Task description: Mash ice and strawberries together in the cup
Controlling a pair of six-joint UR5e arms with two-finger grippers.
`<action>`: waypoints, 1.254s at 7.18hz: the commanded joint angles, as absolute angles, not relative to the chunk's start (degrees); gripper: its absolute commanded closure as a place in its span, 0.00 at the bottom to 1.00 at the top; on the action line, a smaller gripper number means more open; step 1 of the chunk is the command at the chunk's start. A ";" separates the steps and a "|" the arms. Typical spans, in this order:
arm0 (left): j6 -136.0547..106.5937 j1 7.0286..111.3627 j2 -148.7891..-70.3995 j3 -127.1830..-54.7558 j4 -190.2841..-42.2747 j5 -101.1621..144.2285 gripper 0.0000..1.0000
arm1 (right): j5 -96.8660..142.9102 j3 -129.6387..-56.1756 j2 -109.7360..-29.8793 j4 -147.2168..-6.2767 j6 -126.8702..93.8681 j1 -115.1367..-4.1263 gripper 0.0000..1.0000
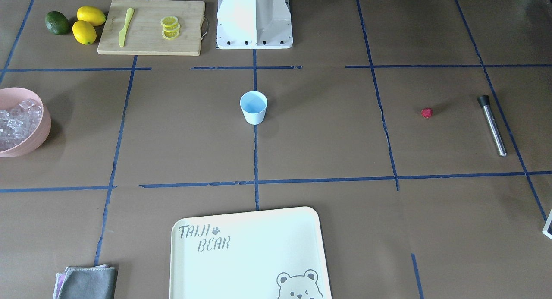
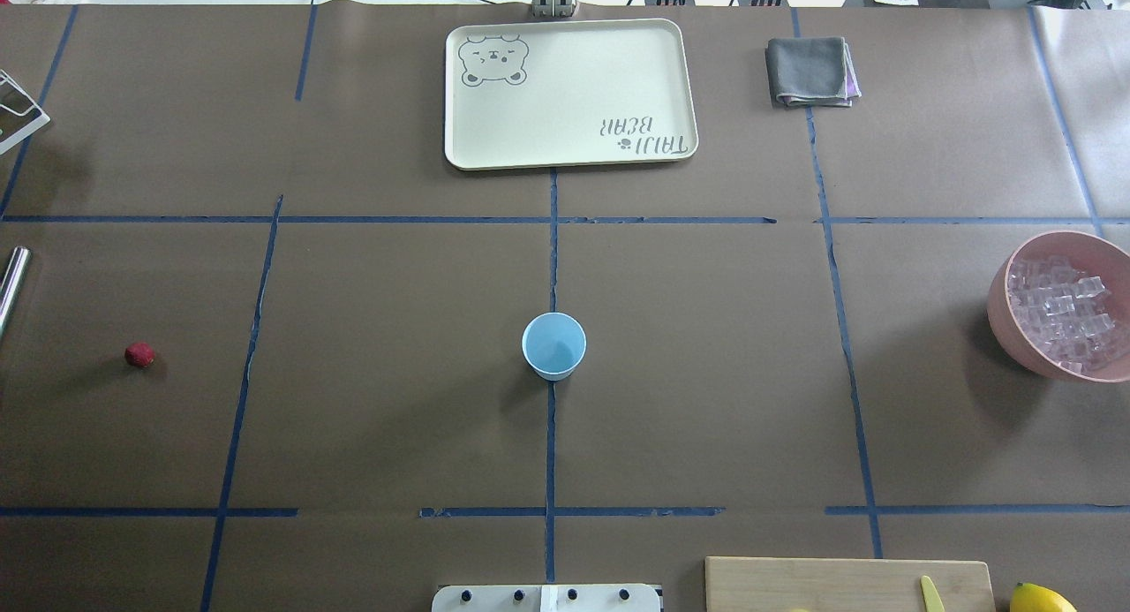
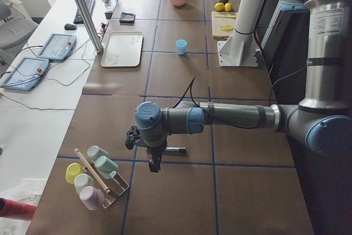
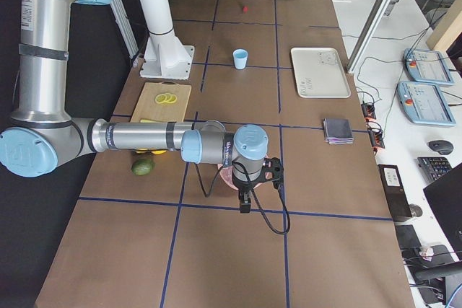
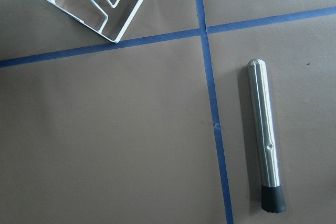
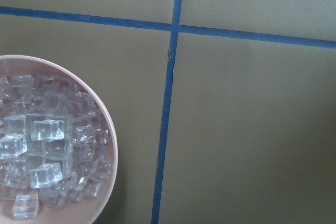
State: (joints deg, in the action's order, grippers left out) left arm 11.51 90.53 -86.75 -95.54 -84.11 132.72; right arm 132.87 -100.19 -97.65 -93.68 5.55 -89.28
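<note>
The light-blue cup point(image 2: 553, 345) stands upright and empty at the table's middle. The red strawberry point(image 2: 139, 355) lies alone on the table far to the robot's left. Ice cubes point(image 2: 1059, 312) fill a pink bowl point(image 2: 1002, 316) at the far right, also in the right wrist view point(image 6: 42, 150). A steel muddler point(image 5: 265, 140) with a black tip lies beyond the strawberry. My left gripper point(image 3: 155, 164) hangs above the table near the muddler. My right gripper point(image 4: 245, 204) hangs beside the bowl. I cannot tell whether either is open or shut.
A cream tray point(image 2: 565, 148) and a grey cloth point(image 2: 808, 71) lie on the far side. A cutting board point(image 1: 151, 42) with lemon slices and a yellow knife, two lemons point(image 1: 88, 25) and a green fruit lie near the robot base point(image 1: 254, 18). A white cup rack point(image 3: 96, 177) stands at the left end.
</note>
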 commanded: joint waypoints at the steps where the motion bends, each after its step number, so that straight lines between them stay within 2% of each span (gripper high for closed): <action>1: 11.77 90.61 -86.49 -95.54 -84.29 132.71 0.00 | 132.89 -100.20 -97.56 -93.60 5.54 -89.21 0.00; 3: 11.34 90.53 -86.92 -95.54 -83.59 132.80 0.00 | 132.98 -101.41 -96.95 -93.60 5.28 -89.12 0.00; 5: 11.34 90.44 -86.92 -95.45 -83.67 132.80 0.00 | 136.12 -108.33 -96.94 -93.78 1.70 -88.07 0.00; 8: 11.34 90.44 -86.92 -95.01 -84.02 132.80 0.00 | 136.76 -111.00 -94.05 -93.52 -1.91 -78.95 0.01; 9: 11.34 90.44 -86.92 -94.84 -84.11 132.80 0.00 | 136.67 -110.92 -94.39 -88.82 -8.98 -76.92 0.01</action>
